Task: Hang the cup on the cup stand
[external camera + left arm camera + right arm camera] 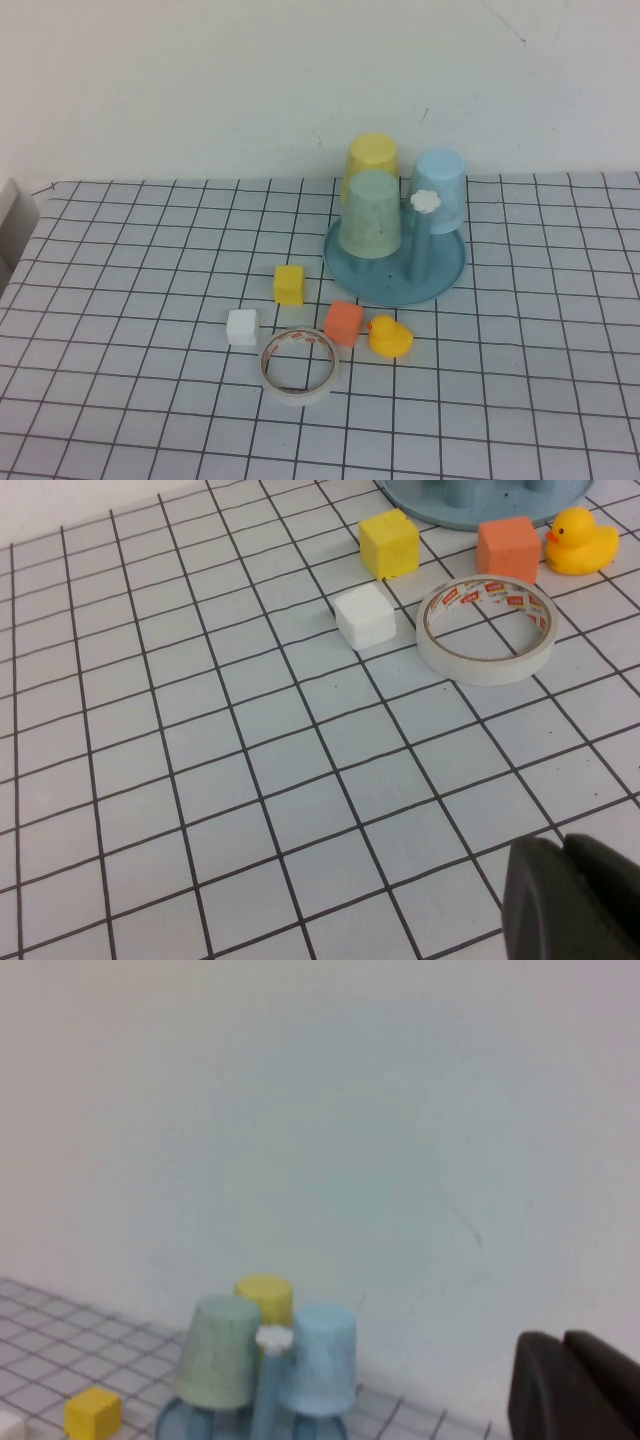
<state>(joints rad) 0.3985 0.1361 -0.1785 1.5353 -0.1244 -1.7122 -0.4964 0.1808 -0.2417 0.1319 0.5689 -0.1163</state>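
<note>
The high view looks down from the robot's side across the whole table toward the far wall. The left wrist view sits low and close over the near-left grid, facing far-right. The right wrist view looks nearly level at the wall. All three share the stand [395, 275] [470, 518] [200, 1422]; high and left wrist views share the tape [299, 364] [484, 628].

A pale mint-green cup [370, 214] is being shown on a blue-teal cup stand [392, 283] with a white flower knob [425, 200], beside a yellow cup [372, 156] and a light blue cup [441, 188]. At lower centre, yellow [289, 284], white [243, 327] and orange [343, 323] blocks, a yellow duck [389, 337] and white tape [299, 364] are being displayed on a black-gridded white table [140, 400].
</note>
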